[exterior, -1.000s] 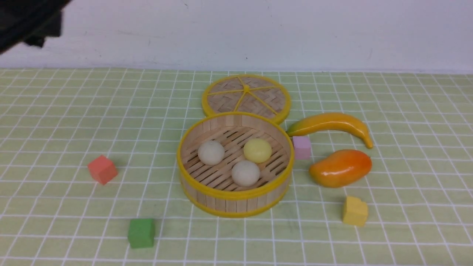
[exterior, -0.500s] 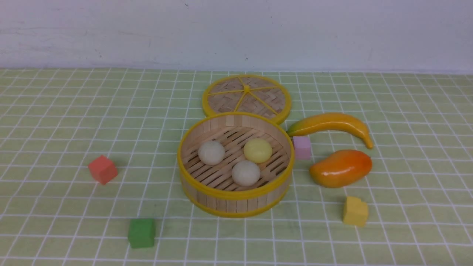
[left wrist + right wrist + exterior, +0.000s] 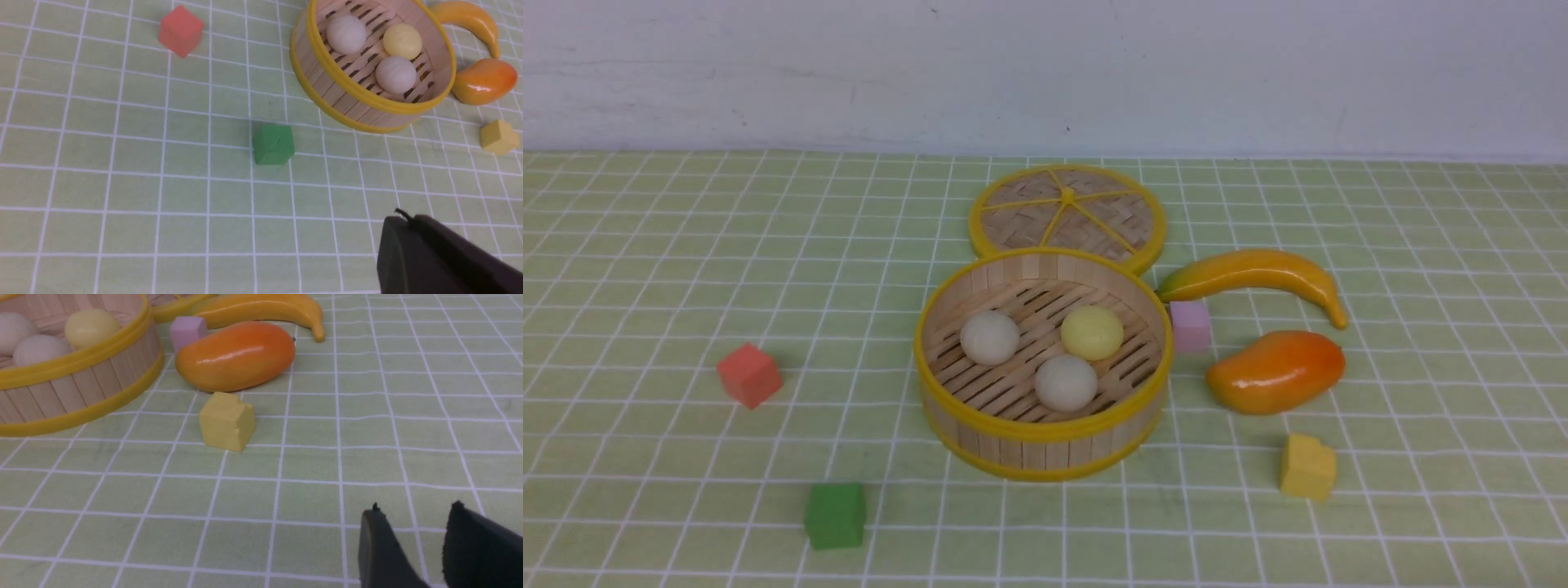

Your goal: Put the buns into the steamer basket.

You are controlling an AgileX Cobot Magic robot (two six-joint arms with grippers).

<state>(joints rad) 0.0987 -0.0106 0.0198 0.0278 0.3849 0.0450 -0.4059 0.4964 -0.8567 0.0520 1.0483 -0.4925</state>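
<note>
The round bamboo steamer basket (image 3: 947, 306) with yellow rims stands in the middle of the cloth. Inside it lie three buns: an off-white bun (image 3: 989, 337), a second off-white bun (image 3: 1066, 382) and a pale yellow bun (image 3: 1092, 332). The left wrist view also shows the steamer basket (image 3: 327, 85) with the buns in it, far from my left gripper (image 3: 408, 220), which is shut and holds nothing. My right gripper (image 3: 414, 510) hangs open and holds nothing above bare cloth, well away from the basket wall (image 3: 61, 392). Neither gripper shows in the front view.
The woven lid (image 3: 1067, 214) lies flat behind the basket. To the right sit a banana (image 3: 1254, 273), a pink block (image 3: 1190, 325), a mango (image 3: 1276, 371) and a yellow block (image 3: 1307, 466). A red block (image 3: 749, 374) and a green block (image 3: 835, 514) are to the left.
A dark part of the left arm at the front view's top left corner has gone out of view. The basket and buns have not moved.
</note>
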